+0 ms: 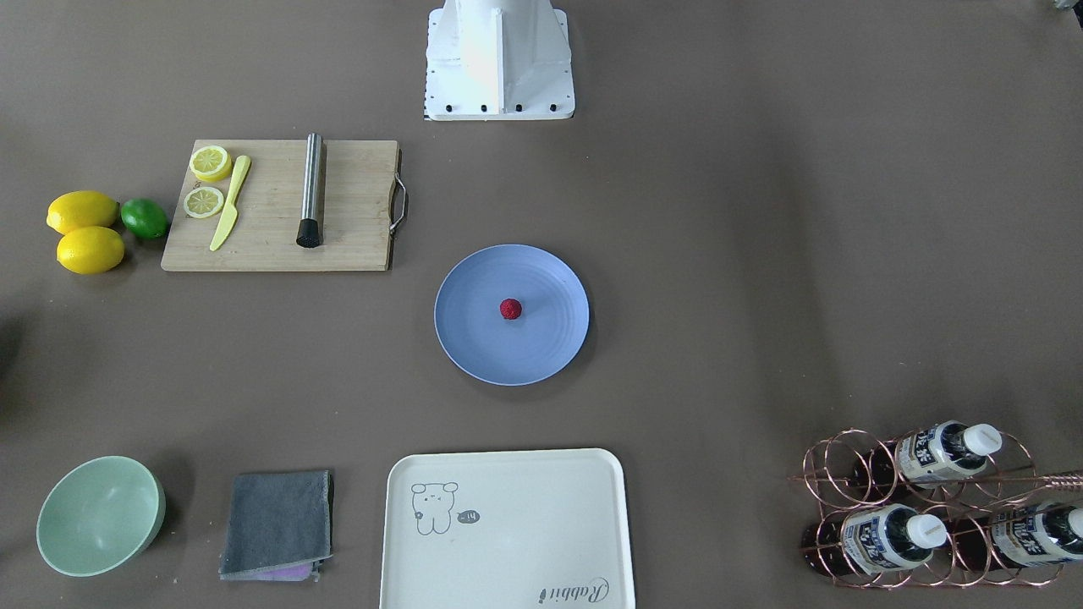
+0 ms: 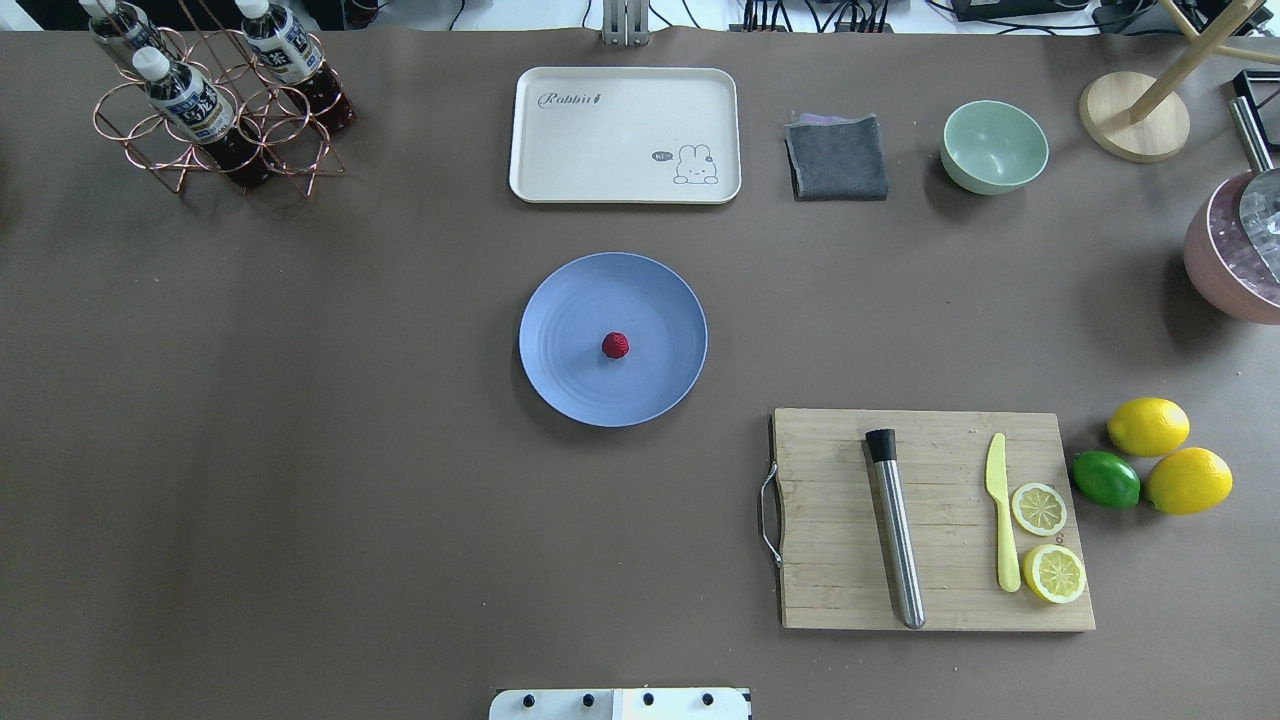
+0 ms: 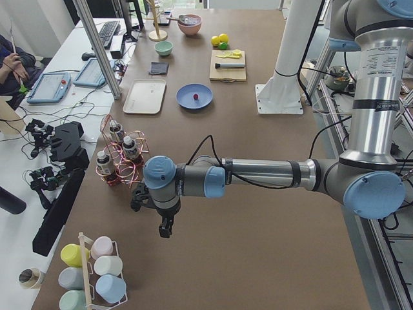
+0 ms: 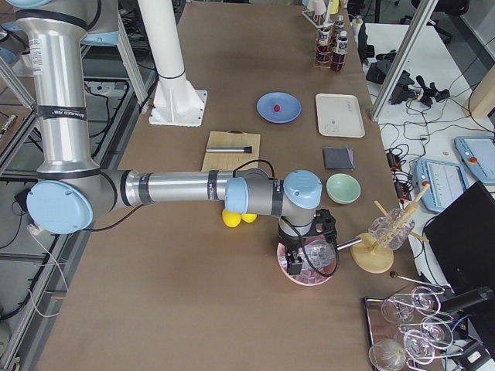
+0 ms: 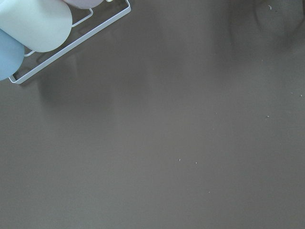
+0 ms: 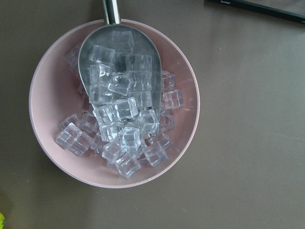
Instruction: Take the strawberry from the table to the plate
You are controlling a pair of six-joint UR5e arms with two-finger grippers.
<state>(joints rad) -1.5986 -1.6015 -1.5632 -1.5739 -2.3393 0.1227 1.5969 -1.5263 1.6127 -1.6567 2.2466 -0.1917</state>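
The small deep-red strawberry lies at the middle of the round light-blue plate, which rests on the brown-grey table. No arm is near it. My left gripper hangs over bare table far off at the robot's left end, beside the bottle rack. My right gripper hovers over a pink bowl of ice cubes at the right end. Both grippers show only in the side views, so I cannot tell whether they are open or shut.
A cream tray, grey cloth and mint-green bowl line the far edge. A cutting board holds a metal muddler, yellow knife and lemon slices; lemons and a lime lie beside it. A copper bottle rack stands far left.
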